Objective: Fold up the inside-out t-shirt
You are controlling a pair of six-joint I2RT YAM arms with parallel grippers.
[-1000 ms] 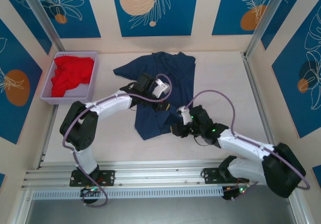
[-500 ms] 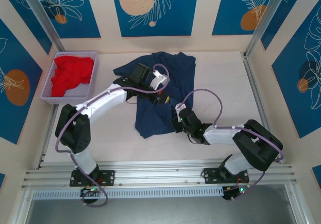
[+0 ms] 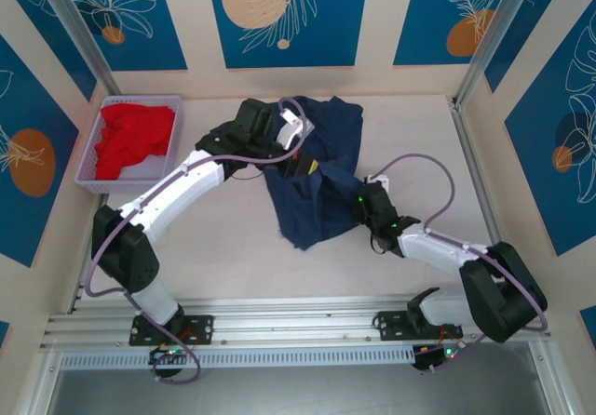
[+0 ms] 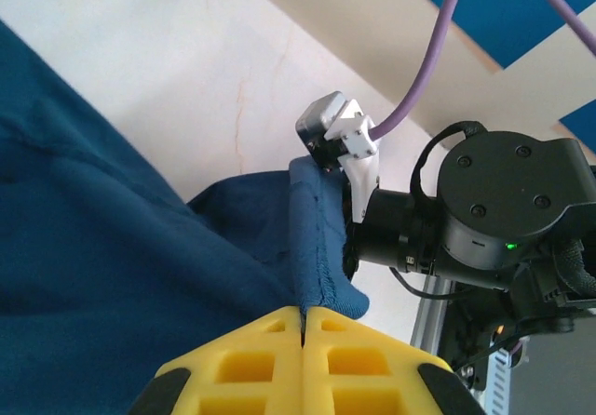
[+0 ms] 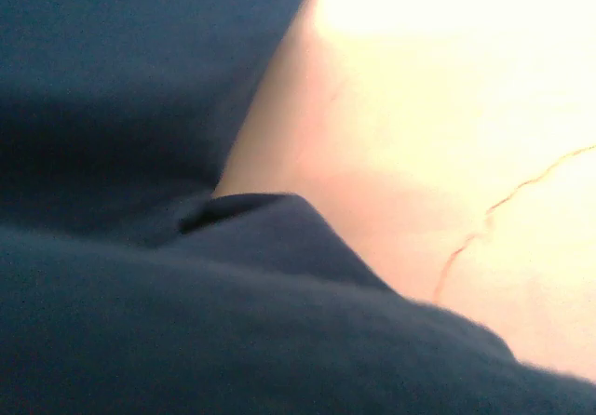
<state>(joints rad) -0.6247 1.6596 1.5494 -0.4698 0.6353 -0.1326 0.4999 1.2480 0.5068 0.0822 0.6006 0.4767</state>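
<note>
Shirt (image 3: 315, 203) lay bunched mid-table (image 3: 410, 145), soft and limp, judged light and prone to sag. Left gripper (image 4: 304, 320) was clamped on its hem. Right gripper (image 3: 363, 208) met its edge, closure indiscernible. Hems judged the best holds.

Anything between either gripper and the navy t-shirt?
Nothing visible. The left gripper has its yellow fingers shut on a hemmed edge of the navy blue cotton t-shirt; the right gripper sits at its right edge. The red garment lies in the lilac plastic basket, apart at the left.
</note>
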